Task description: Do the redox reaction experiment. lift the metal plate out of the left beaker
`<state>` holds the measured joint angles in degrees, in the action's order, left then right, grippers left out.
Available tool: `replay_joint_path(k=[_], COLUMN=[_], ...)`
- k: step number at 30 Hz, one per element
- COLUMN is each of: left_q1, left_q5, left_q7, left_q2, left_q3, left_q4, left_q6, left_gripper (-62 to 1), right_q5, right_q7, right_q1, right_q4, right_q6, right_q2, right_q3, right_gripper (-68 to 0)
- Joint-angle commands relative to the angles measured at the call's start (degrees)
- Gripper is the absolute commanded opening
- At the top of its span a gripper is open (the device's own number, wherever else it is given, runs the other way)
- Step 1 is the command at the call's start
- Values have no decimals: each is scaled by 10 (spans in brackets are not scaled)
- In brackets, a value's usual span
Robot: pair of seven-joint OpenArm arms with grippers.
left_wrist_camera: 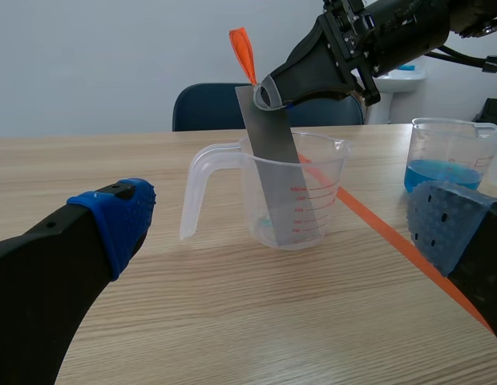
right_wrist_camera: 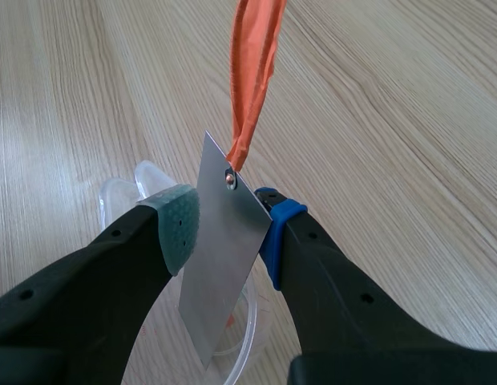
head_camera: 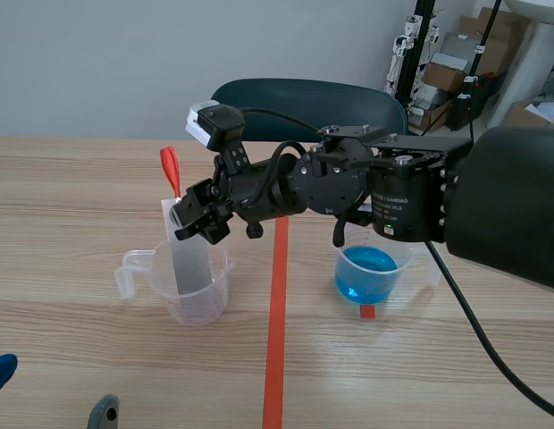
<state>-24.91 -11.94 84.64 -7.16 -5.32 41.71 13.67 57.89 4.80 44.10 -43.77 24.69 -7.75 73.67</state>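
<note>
Right gripper pinching metal plate near its top edge; lower part leaning inside left beaker. Left gripper sitting low, fingers spread, gripping nothing. Best pulling straight up, slowly, keeping plate clear of rim.

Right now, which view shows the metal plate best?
Left wrist view: the metal plate shows full length, leaning in the left beaker, top pinched by the right end effector. Scene view shows it partly through the beaker wall; right wrist view shows mainly its clamped upper end.
</note>
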Motion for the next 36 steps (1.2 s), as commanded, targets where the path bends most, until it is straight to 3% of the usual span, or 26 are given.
replay_joint_path(k=[1, 8, 11, 16, 20, 36], left_q1=[0, 0, 0, 0, 0, 0], left_q5=[3, 3, 3, 3, 3, 3], left_q7=[9, 9, 9, 9, 9, 9], left_q2=[-5, -5, -5, -5, -5, -5], left_q3=[-4, -4, -4, -4, -4, -4], left_q4=[4, 4, 4, 4, 4, 4], left_q6=[2, 2, 2, 2, 2, 2], left_gripper=[14, 14, 14, 14, 14, 14], right_q5=[2, 2, 2, 0, 0, 0], right_q7=[-7, -4, 0, 0, 2, 8], right_q1=[15, 15, 15, 15, 15, 15], right_q4=[-12, -12, -12, -12, -12, -12], right_q6=[3, 5, 10, 39, 54, 53], right_q2=[8, 8, 7, 7, 6, -10], right_q3=[-1, -1, -1, -1, -1, -1], right_gripper=[-513, -606, -614, -660, -660, -660])
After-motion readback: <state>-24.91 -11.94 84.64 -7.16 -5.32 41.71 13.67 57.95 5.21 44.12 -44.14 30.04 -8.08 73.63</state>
